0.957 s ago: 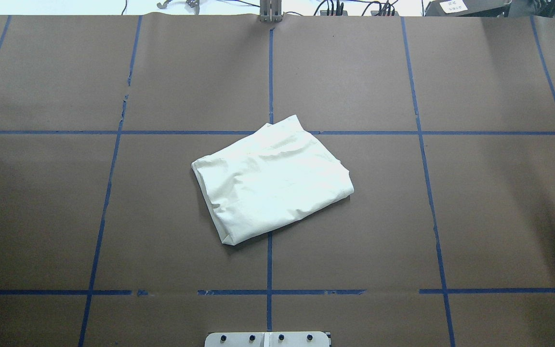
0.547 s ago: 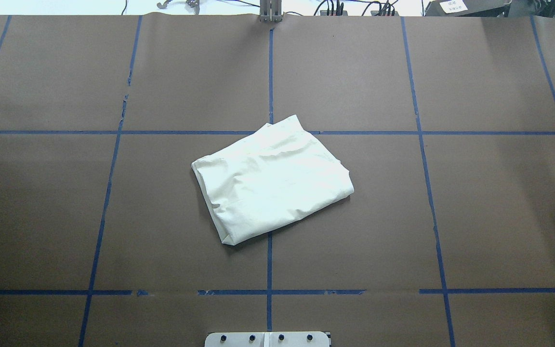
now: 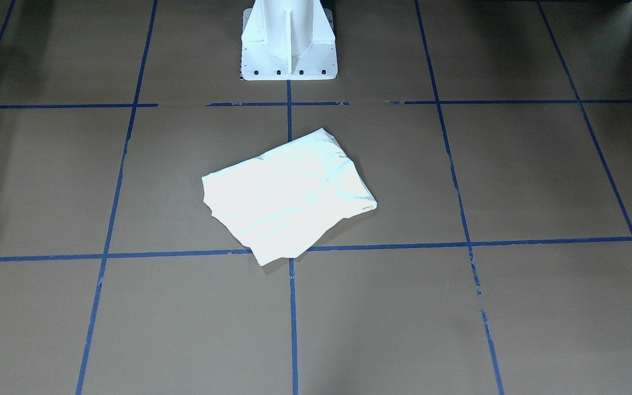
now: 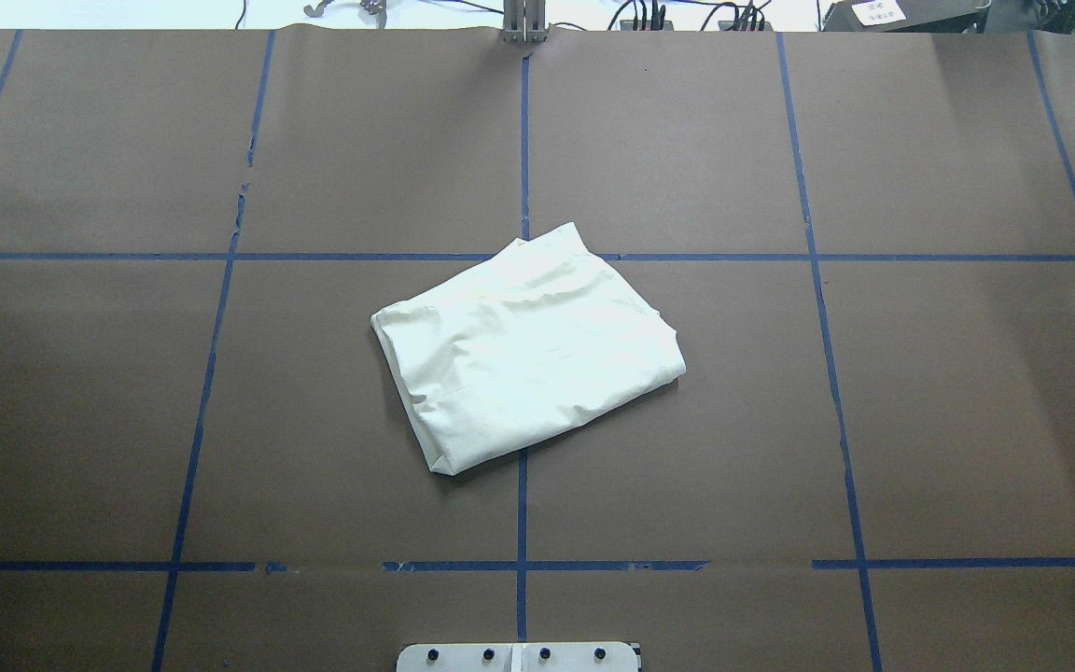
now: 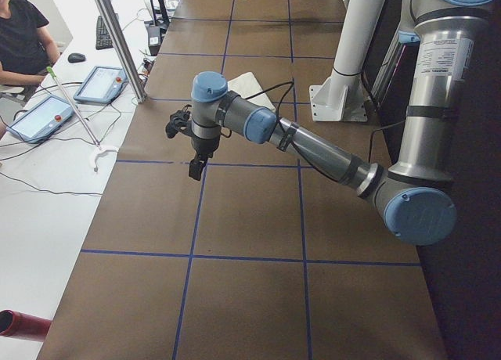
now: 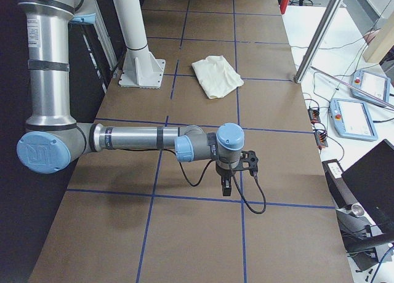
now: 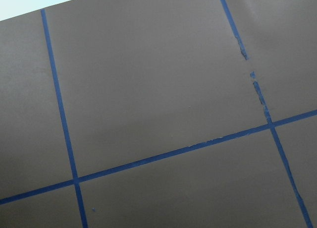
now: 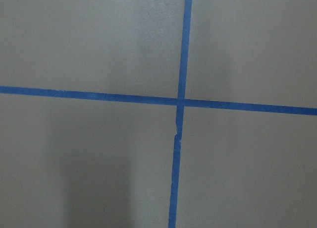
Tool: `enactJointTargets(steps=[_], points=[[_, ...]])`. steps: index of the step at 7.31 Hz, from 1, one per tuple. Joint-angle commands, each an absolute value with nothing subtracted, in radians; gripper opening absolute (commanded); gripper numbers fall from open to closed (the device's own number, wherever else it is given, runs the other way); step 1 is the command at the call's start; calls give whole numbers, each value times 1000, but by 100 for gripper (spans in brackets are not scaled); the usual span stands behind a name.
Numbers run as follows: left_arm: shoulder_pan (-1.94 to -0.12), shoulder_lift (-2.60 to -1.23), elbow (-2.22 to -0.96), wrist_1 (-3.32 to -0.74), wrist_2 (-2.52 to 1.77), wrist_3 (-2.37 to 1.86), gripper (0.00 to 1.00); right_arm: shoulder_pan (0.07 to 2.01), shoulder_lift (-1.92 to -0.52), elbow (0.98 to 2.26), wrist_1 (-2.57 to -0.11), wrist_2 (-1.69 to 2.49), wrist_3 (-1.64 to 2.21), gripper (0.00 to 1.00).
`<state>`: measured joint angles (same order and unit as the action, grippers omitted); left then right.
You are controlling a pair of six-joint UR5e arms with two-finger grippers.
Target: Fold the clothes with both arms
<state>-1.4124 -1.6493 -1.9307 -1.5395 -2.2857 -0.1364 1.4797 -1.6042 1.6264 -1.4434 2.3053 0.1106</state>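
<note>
**No shift: shirt [image 4: 528, 350] unmoved since earlier frame**

Your left hand [image 5: 193, 171] hangs over the surface [image 4: 967, 420], well apart from the folded shirt at centre; right hand [image 6: 226, 189] likewise opposite. Spread or pressed together: cannot tell for either.

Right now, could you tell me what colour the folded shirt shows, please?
Plain cream-white folded cotton shirt, no print visible; clearest in the overhead exterior view.
</note>
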Motion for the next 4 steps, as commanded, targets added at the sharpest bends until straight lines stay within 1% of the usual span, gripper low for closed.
enactJointTargets(steps=[1, 2, 3, 4], points=[[-1529, -1646, -1764, -1586, -2383, -42, 100, 1480, -1595, 1618, -1442, 2303, 110, 100], [-1557, -1647, -1705, -1597, -2388, 110, 100, 1480, -1591, 1606, -1442, 2304, 113, 100], [-1563, -1641, -1739, -1592, -2384, 92, 100, 1482, -1592, 1606, -1440, 2304, 115, 100], [-1580, -1641, -1741, -1591, -2384, 91, 100, 1483, -1591, 1609, -1440, 2304, 120, 100]])
